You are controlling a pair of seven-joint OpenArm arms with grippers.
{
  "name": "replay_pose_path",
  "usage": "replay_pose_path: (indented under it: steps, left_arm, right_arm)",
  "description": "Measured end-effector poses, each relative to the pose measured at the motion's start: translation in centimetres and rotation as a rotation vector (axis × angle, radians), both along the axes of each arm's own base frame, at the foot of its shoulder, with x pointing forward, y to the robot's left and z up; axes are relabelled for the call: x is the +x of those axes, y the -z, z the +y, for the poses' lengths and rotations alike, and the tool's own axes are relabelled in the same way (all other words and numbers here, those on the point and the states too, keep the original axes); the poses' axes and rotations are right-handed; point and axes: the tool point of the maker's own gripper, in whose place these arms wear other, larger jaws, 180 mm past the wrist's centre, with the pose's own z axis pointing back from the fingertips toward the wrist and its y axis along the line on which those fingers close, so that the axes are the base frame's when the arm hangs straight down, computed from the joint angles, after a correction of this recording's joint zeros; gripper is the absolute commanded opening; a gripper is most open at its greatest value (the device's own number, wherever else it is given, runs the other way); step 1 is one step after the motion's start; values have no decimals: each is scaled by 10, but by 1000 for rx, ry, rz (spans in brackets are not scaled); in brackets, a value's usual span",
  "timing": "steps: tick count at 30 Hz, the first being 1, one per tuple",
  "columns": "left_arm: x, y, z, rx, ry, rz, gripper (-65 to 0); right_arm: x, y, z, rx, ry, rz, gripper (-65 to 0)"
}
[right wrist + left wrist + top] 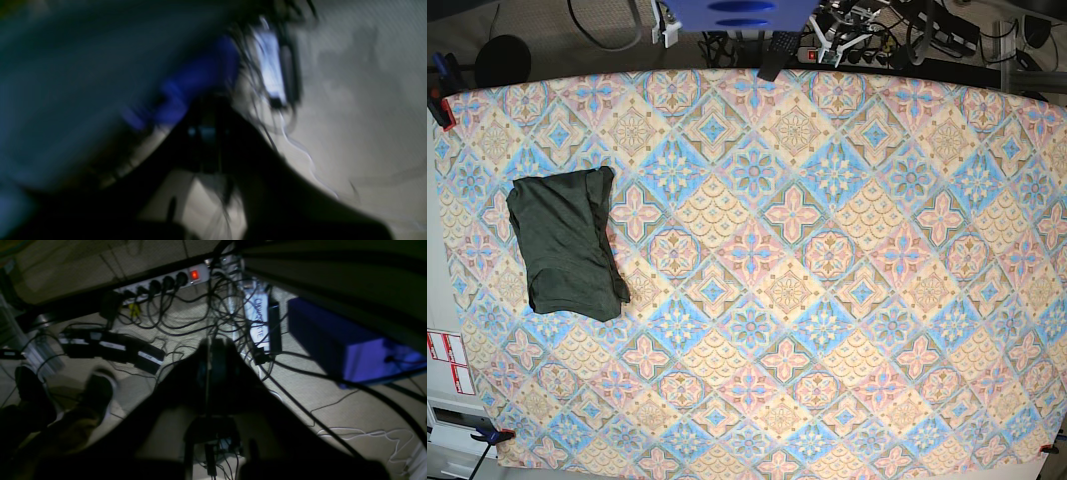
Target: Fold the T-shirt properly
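Near the desk's left edge: the T-shirt, folded into a compact rectangle, lying flat. Left gripper and right gripper: jaws closed, empty, off the desk above floor cables. Folding judged complete; nothing evidently remaining.

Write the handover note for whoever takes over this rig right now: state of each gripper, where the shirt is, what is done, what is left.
Left gripper: shut, holding nothing, off the table, facing floor cables.
Right gripper: shut, empty; its view is blurred.
T-shirt: lies folded into a compact bundle near the left edge of the patterned tablecloth in the base view; one edge looks slightly uneven.
Done: folding appears complete, neither arm shows over the table.
Left: probably nothing, perhaps check the fold's neatness.
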Motion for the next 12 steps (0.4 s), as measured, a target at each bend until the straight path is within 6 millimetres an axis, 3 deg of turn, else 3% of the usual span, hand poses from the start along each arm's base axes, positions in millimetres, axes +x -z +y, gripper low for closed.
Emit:
replay_pose_path:
  steps: [5,7,12]
  left_arm:
    - [16,0,1,1,-7,-24,-650]
    - [18,0,1,0,-8,-28,-650]
    - [12,0,0,-1,-9,-18,-650]
  right_arm:
    - [-2,1,-3,-9,-1,8,-650]
    - [-8,6,-14,-68,-1,43,-650]
    - [1,12,-44,-190,102,62,-650]
